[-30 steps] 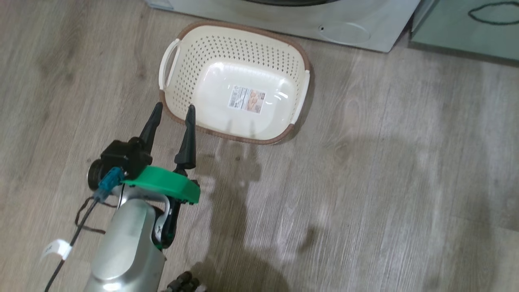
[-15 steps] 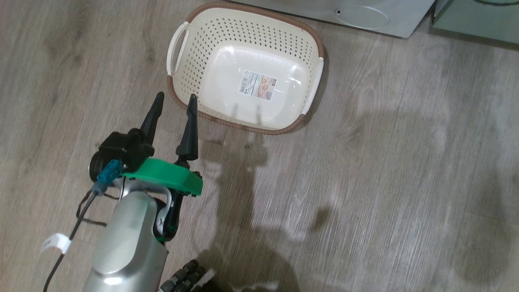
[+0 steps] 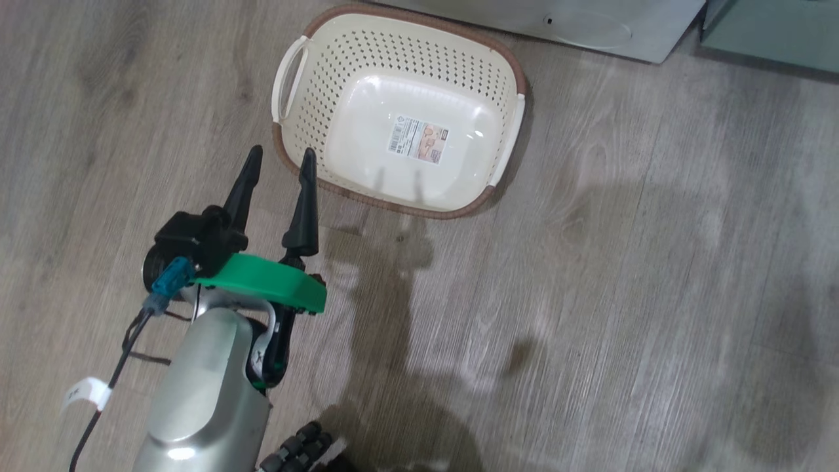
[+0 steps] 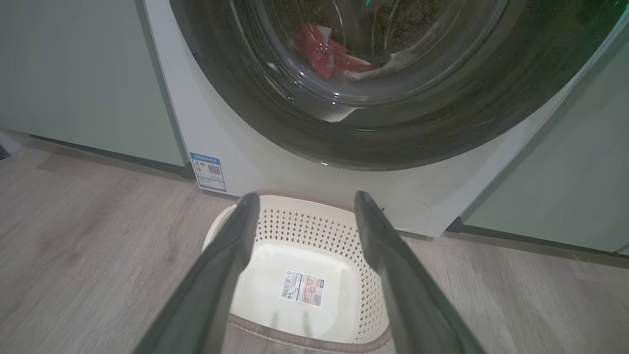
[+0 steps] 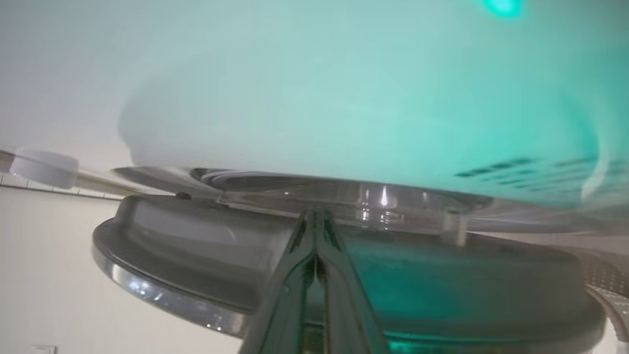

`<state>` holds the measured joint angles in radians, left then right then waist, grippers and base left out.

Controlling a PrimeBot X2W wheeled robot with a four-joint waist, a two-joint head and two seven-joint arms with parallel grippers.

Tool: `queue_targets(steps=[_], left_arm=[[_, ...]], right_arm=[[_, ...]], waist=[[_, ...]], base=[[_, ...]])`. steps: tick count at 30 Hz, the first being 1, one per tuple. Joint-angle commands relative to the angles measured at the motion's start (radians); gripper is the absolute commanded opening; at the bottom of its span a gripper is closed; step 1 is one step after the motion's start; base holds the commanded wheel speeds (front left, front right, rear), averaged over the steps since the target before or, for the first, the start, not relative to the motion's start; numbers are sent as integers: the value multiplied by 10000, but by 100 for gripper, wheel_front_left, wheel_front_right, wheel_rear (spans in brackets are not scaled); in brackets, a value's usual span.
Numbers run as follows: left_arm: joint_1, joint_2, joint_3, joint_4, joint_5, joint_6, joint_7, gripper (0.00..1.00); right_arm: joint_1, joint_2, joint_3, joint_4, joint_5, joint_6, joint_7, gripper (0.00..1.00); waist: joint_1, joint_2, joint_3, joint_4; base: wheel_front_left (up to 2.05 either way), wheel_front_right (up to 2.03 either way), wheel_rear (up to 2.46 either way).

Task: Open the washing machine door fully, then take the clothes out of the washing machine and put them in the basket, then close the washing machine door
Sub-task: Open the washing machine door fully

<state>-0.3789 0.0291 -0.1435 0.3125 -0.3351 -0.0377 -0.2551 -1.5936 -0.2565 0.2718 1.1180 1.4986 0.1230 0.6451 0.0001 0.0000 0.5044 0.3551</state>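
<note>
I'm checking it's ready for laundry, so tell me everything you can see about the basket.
The basket is cream-white plastic, a rounded rectangle with perforated walls, a brown rim band and white side handles. It stands upright and empty on the wood-look floor before the washing machine, a paper label on its bottom.

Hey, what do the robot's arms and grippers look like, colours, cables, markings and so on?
The left gripper has two long, black, tapering fingers on a bright green bracket. Beside it sits a black block with a blue plug and black cable carrying a white tag. The forearm is silver. The right gripper has dark fingers too.
</note>
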Motion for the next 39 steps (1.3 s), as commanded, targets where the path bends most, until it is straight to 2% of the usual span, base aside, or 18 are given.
queue_targets(steps=[1, 14, 21, 33, 36, 39], left_arm=[[-111, 212, 368, -253, 16, 65, -67, 100], [144, 212, 901, -115, 336, -23, -67, 100], [536, 212, 1270, 10, 638, -78, -67, 100], [1419, 212, 1897, 111, 1165, -179, -67, 100], [1578, 212, 2079, 95, 1267, -211, -67, 100], [1681, 212, 2183, 102, 1319, -227, -67, 100]], right_arm=[[76, 369, 94, -561, 65, 77, 262, 0], [1719, 663, 583, -1467, 201, 77, 1200, 0], [3031, 972, 756, -2200, 493, 77, 1645, 0], [5279, 1928, 961, -2879, 1331, 77, 2151, 0], [5689, 2036, 1223, -3034, 1564, 77, 2097, 0], [6129, 2055, 1767, -3390, 2384, 77, 1931, 0]], waist=[[-1, 0, -98, -43], [-1, 0, -959, -353], [-1, 0, -1868, -428], [-1, 0, -3279, -476], [-1, 0, -3453, -521], [-1, 0, -3614, -485]], base=[[0, 0, 0], [0, 0, 0], [0, 0, 0], [0, 0, 0], [0, 0, 0], [0, 0, 0]])
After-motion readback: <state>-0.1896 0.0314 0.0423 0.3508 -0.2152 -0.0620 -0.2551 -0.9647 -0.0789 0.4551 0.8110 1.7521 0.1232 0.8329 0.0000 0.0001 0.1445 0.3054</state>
